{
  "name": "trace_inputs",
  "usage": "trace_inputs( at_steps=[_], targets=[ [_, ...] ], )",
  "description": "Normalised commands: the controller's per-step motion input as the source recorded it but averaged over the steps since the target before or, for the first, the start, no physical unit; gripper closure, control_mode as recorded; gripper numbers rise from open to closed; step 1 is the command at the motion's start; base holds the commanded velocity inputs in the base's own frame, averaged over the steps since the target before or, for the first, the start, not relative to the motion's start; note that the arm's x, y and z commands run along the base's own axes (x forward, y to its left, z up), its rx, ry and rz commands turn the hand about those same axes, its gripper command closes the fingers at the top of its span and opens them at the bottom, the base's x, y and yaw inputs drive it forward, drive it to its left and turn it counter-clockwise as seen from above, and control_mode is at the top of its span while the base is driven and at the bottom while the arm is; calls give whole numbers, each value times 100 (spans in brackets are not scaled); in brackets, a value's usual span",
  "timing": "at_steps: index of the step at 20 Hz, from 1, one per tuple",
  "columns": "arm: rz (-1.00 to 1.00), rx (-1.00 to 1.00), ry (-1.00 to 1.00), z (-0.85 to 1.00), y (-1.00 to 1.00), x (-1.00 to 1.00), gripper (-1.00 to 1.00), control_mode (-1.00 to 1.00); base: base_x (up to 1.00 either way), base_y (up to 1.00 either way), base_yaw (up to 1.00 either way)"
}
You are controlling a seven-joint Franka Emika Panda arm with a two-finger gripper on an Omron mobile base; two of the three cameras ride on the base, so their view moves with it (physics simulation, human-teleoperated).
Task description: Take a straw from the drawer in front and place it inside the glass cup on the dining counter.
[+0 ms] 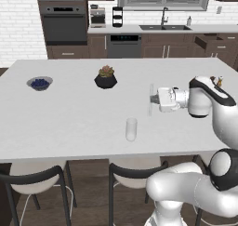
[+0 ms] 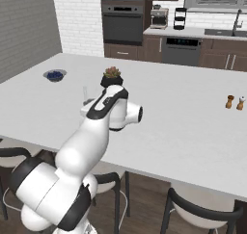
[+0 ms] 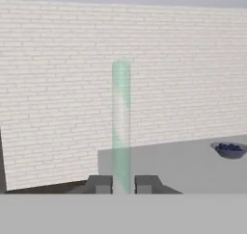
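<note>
**Straw held above the counter**

While the large flat white dining counter (image 1: 69,113) lay under the arm, the small clear glass cup (image 1: 131,129) stood near its front edge. The gripper (image 3: 122,184) was clamped on the thin pale straw (image 3: 120,127), upright, above the counter.

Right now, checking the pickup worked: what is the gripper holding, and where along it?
The gripper holds the straw upright, pinched around its middle.
</note>
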Motion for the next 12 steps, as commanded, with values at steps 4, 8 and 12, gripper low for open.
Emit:
trace_inputs(
  at_steps=[4,8,12],
  targets=[
    [0,3,-2,0,58,0,100,-100,0,0,0],
    [0,2,2,0,31,5,100,-100,0,0,0],
    [0,0,2,0,7,2,100,-100,0,0,0]
  ],
)
